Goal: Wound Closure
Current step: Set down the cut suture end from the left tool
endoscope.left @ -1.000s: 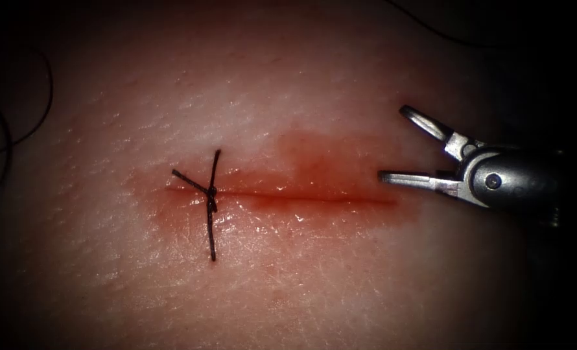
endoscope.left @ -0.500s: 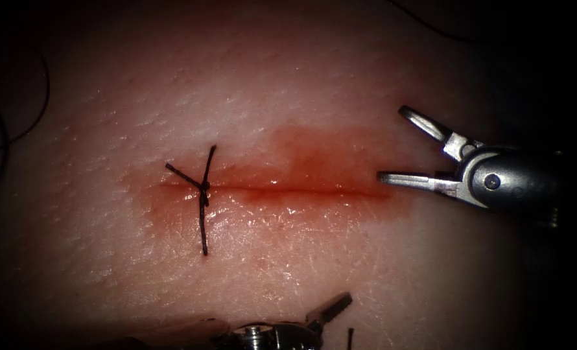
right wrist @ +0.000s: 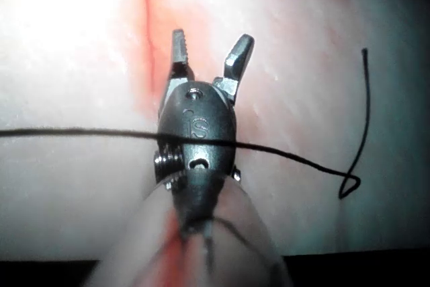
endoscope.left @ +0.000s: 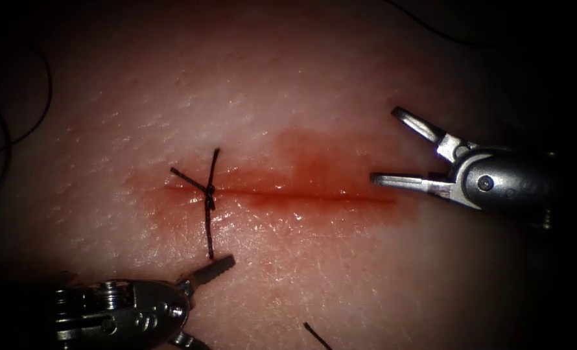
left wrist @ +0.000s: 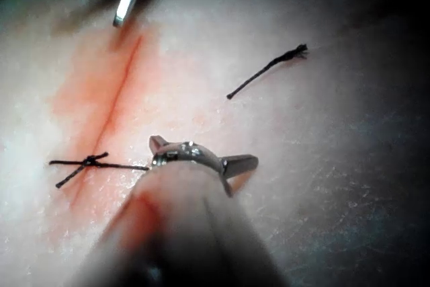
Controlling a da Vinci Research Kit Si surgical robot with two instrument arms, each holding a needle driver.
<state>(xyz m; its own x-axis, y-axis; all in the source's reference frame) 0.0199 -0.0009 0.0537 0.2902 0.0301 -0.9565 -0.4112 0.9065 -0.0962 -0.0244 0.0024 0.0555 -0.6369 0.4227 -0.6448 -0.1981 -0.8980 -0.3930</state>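
The tissue (endoscope.left: 288, 84) bears a horizontal cut (endoscope.left: 301, 194) ringed with red fluid. A tied stitch (endoscope.left: 209, 191) crosses the cut near its left end, with short dark tails above and below. My right tool (endoscope.left: 384, 144) hovers at the cut's right end, jaws open and holding nothing. It is also seen in the right wrist view (right wrist: 212, 42), beside the cut (right wrist: 149, 31). My left tool (endoscope.left: 217, 303) sits below the cut, jaws open and empty, one jaw close to the stitch's lower tail. The left wrist view shows these jaws (left wrist: 205, 150) spread beside the stitch (left wrist: 86, 162).
A short cut end of thread (endoscope.left: 316, 336) lies on the tissue below the cut, also seen in the left wrist view (left wrist: 265, 70). Loose thread (endoscope.left: 42, 97) curls at the tissue's far left edge. A strand of thread (right wrist: 302, 159) runs across my right tool's wrist.
My left tool has come in from below and moved up and left, to just under the stitch's lower tail. My right tool has shifted slightly left, jaws still open.
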